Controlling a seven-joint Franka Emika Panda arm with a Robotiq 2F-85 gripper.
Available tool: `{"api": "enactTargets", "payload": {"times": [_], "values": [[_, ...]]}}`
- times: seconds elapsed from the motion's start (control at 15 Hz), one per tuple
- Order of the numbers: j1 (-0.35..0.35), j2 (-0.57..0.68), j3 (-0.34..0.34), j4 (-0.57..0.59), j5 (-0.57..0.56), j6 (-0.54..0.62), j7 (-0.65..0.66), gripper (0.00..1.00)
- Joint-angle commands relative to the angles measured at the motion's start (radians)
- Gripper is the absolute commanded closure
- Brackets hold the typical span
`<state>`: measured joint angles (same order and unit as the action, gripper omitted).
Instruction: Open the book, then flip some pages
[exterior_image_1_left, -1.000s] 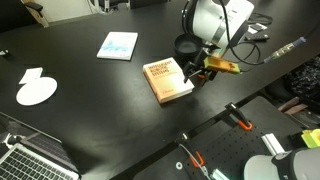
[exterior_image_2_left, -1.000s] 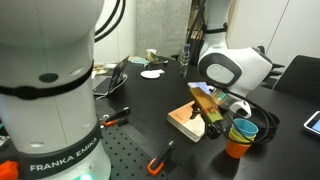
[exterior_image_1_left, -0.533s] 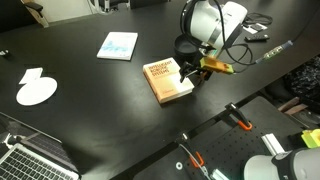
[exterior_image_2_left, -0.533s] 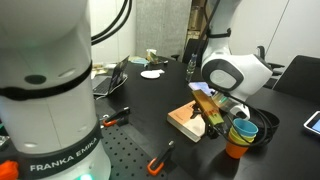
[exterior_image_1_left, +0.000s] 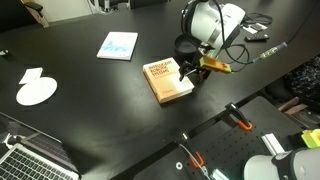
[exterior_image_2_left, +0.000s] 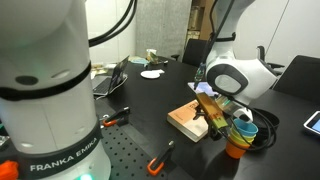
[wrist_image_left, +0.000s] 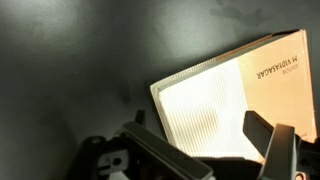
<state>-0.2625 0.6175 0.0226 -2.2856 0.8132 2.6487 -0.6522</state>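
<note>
On the black table (exterior_image_1_left: 90, 100), the book (exterior_image_1_left: 168, 80) lies flat and closed, cover up. In the wrist view the white striped part of its cover shows, facing the gripper (wrist_image_left: 205, 158), set between the jaws, which stand wide apart. Contact with the book cannot be confirmed. A cup (exterior_image_2_left: 238, 138) stands just beside the gripper. A booklet (exterior_image_1_left: 118, 45) lies well apart.

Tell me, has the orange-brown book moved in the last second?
No. The book lies at the same spot and angle relative to the light-blue booklet in an exterior view.
</note>
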Motion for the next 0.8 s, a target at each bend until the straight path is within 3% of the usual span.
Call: {"api": "enactTargets", "payload": {"times": [0.0,0.73], "values": [[-0.029,0.001,0.039,0.014,-0.021,-0.007,0.006,0.00],[-0.014,-0.042,0.061,-0.021,-0.037,0.021,0.018,0.00]]}}
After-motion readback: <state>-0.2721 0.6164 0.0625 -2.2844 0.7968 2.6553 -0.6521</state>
